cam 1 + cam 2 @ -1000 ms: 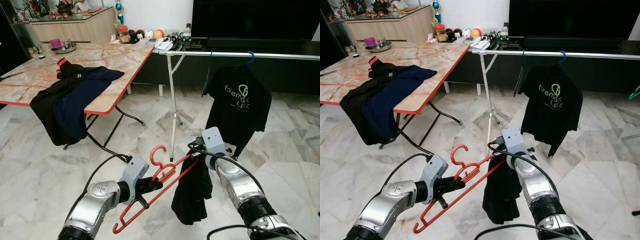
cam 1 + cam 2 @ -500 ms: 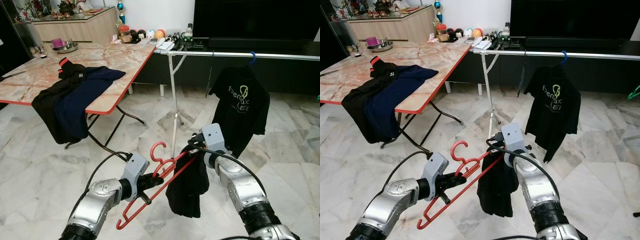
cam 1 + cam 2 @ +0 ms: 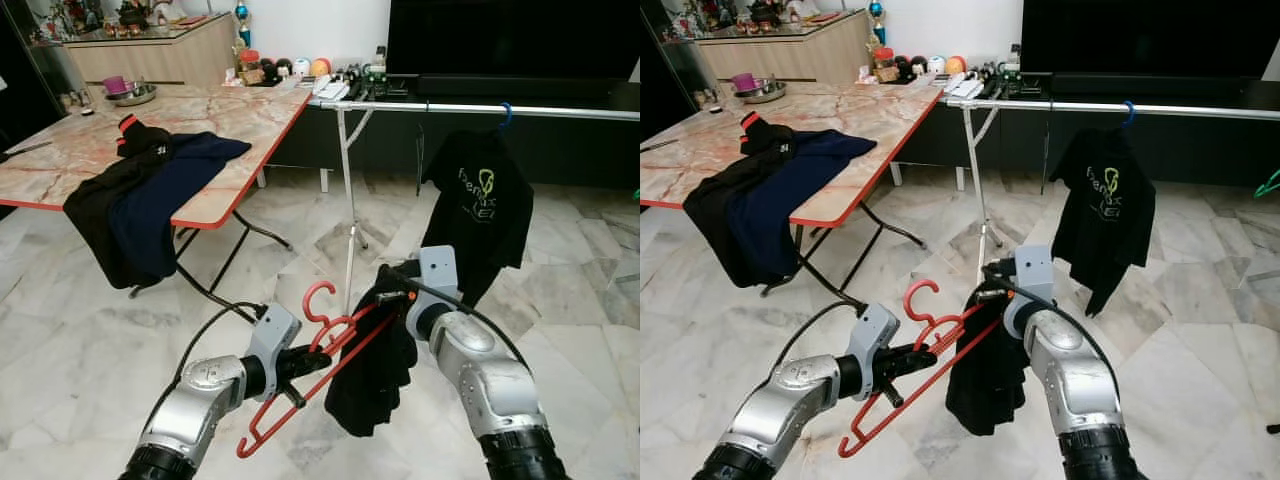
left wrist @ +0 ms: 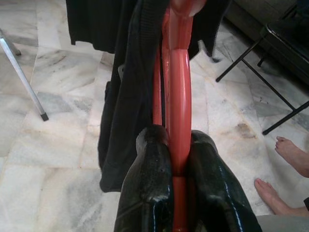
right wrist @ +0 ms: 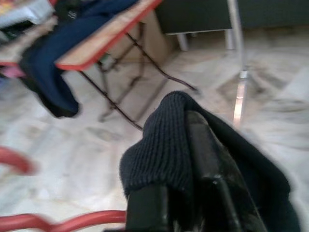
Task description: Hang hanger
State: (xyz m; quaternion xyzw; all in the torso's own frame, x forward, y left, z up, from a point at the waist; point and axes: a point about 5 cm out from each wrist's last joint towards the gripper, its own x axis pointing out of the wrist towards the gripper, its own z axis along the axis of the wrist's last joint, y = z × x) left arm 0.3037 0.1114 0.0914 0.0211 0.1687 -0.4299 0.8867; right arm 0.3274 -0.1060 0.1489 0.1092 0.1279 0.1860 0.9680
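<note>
A: How is the red plastic clothes hanger [image 3: 318, 350] expected to handle?

B: It is judged light and stiff, though thin enough to flex. It is held low in front of the robot, above the pale marble floor [image 3: 90, 330]. The left claw [image 4: 177, 169] is seen clamped on its bar, the black fingers [image 4: 150, 159] pressed against both sides. A hold near the neck, below the hook, is judged best, so that the hook stays free for the silver metal clothes rail [image 3: 470, 107].

A: And the dark knitted garment [image 3: 375, 375] draped on it?

B: It is judged soft and limp, and likely to slide along the smooth plastic. The right claw [image 5: 193, 145] is closed on its ribbed edge, at the hanger's far end.

A: What is changed from a second ago?

B: The garment has been drawn up and bunched closer to the hanger's shoulder, and the right arm has been raised. The black printed T-shirt [image 3: 478, 200] is left hanging on the rail; dark clothes [image 3: 140, 190] lie untouched on the marble-patterned worktop [image 3: 240, 110].
</note>
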